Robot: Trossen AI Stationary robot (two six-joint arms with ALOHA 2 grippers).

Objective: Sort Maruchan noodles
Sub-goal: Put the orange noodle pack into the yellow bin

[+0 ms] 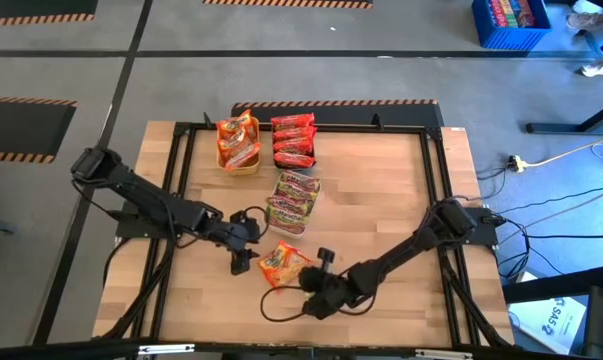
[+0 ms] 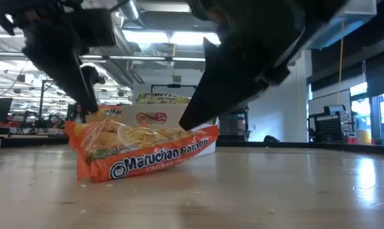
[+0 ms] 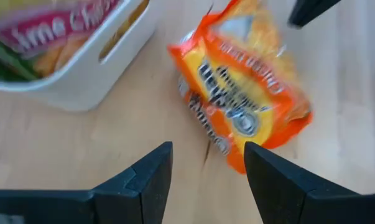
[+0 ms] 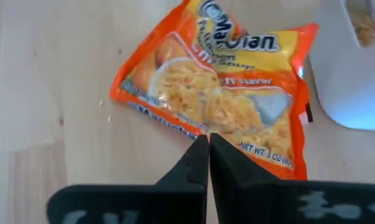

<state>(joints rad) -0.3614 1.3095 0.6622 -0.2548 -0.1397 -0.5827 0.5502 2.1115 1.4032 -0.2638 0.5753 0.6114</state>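
Note:
One orange Maruchan packet (image 1: 283, 265) (image 2: 147, 149) (image 3: 243, 81) (image 4: 218, 87) lies flat on the wooden table, near the front edge. My right gripper (image 1: 311, 272) (image 4: 209, 138) comes in from the right with its fingers shut at the packet's nearest long edge. My left gripper (image 1: 243, 256) (image 3: 209, 163) is open just left of the packet, touching nothing. More orange packets sit in a yellow tray (image 1: 238, 145). Red packets (image 1: 293, 140) are stacked beside it. Green-pink ones fill a white tray (image 1: 293, 200) (image 3: 81, 68). My right gripper has its two fingertips together on the packet's long edge (image 4: 203, 129), about midway along it, slanting down from the table's right and near side. The packet lies on the table beneath. Whether the plastic edge is caught between the tips is hard to see.
The white tray (image 4: 355, 68) stands just beyond the loose packet, and the yellow tray and red stack sit farther back. A black metal frame (image 1: 181, 160) borders the tabletop. Bare wood lies to the right (image 1: 391, 190) and along the near edge.

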